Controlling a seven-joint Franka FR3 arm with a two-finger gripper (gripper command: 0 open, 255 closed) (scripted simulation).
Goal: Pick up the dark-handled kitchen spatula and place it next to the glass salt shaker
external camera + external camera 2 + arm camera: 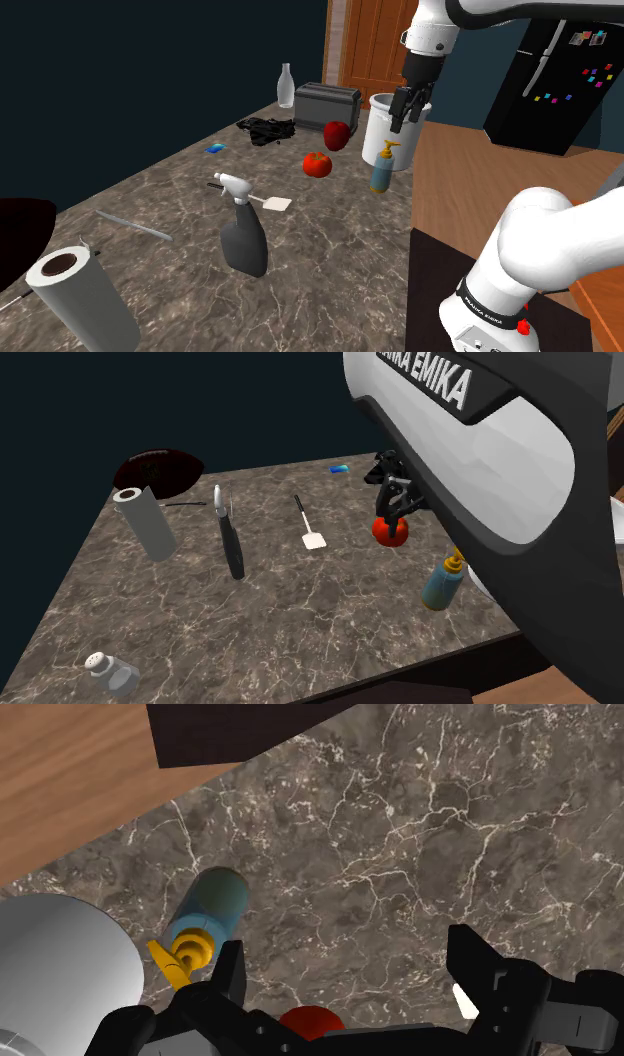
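Step in hand is the approach: the gripper (350,972) hangs released and empty, fingers spread, high over the marble counter (330,260) by the white pot (385,118) and soap bottle (210,909). It is well apart from the spatula (308,526), which lies flat between the spray bottle (243,238) and the tomato (317,164). The next move, as judged, calls for crossing over and descending with the jaws set across the dark handle. The spray bottle stands just beside that handle and also near the likely carry path to the salt shaker (112,670), which sits at a distant corner.
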